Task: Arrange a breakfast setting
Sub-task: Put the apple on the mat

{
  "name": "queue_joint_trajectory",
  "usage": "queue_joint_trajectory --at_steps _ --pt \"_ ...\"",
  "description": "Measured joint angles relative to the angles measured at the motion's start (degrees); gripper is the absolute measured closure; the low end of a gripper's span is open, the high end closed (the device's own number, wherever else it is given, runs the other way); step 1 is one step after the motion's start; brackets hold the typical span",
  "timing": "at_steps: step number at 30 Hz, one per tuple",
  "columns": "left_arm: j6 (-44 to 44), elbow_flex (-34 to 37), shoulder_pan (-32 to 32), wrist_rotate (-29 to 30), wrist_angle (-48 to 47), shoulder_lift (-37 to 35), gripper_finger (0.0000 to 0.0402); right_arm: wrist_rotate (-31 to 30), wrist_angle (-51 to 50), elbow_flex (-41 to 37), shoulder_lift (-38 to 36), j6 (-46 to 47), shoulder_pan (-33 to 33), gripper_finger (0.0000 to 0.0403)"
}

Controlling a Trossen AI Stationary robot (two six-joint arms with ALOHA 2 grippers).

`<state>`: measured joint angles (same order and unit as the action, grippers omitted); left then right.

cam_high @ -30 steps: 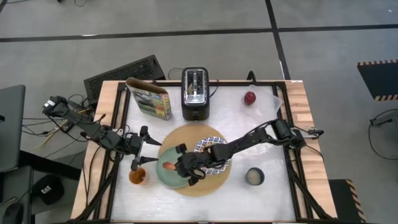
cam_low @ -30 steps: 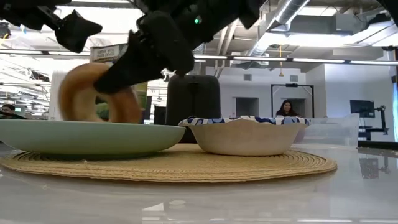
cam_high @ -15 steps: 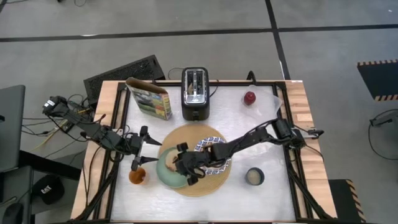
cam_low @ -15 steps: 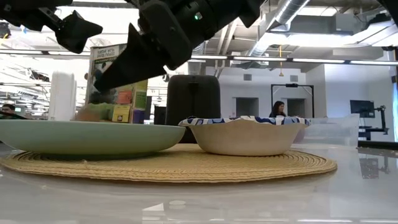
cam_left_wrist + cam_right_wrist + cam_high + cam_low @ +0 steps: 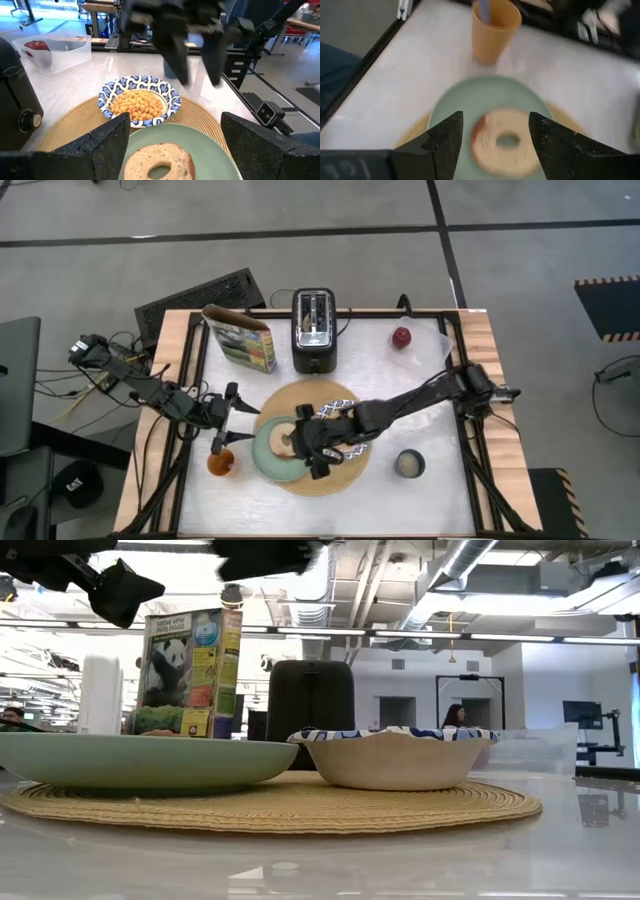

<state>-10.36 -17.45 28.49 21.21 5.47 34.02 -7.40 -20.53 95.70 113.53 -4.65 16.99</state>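
Your right gripper [image 5: 318, 448] hangs open above the plate [image 5: 262, 463], clear air beneath it. The bowl [image 5: 340, 424] crowds one side, the glass [image 5: 221, 464] and left gripper [image 5: 232, 418] the other. The toaster [image 5: 313, 330] and cereal box [image 5: 241, 338] wall off the far edge.

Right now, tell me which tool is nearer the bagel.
Right. The right tool hangs open just beside the bagel on the plate; the left tool waits open past the plate's edge.
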Motion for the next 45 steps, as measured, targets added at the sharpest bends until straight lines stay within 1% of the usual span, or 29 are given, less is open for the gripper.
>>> queue_joint_trajectory --at_steps 5,10,15,19,25,30,34,37,41,45 --pt "0.47 0.0 0.0 0.0 0.05 0.0 0.0107 -0.04 -12.02 -0.29 -5.97 6.87 -0.02 0.0149" --pt "-0.27 0.0 0.0 -0.04 0.03 0.0 0.0107 -0.65 -18.61 -2.04 -10.6 11.57 0.26 0.0149" --pt "-0.34 0.0 0.0 0.07 0.03 0.12 0.0107 -3.84 -18.15 -8.79 -15.87 14.74 0.26 0.0149" --pt "-0.36 0.0 -0.02 0.09 0.03 0.13 0.0107 -7.94 -17.69 -15.83 -21.32 17.74 0.07 0.0149" --pt "-0.38 -0.02 -0.04 2.26 0.08 0.23 0.0107 -13.04 -17.02 -26.72 -30.56 23.11 -0.34 0.0149" --pt "-0.23 -0.04 -0.04 2.9 1.75 1.97 0.0107 -17.16 -17.73 -34.59 -38.18 28.41 -1.51 0.0149" --pt "0.22 -0.04 -0.09 4.68 3.22 4.14 0.0107 -20.62 -20.23 -38.73 -43.72 33.5 -3.72 0.0149" --pt "0.25 -0.04 -0.16 6.69 4.08 5.76 0.0107 -22.78 -25.16 -39.93 -46.24 37.92 -6.55 0.0149" --pt "0.27 -0.07 -0.4 8.61 5.43 7.81 0.0107 -26.29 -31.73 -39.93 -47.35 43.87 -12.19 0.0149" --pt "0.12 -0.06 -1.21 8.85 5.62 9.54 0.0107 -26.33 -33.83 -39.91 -46.53 44.96 -19.55 0.0149"
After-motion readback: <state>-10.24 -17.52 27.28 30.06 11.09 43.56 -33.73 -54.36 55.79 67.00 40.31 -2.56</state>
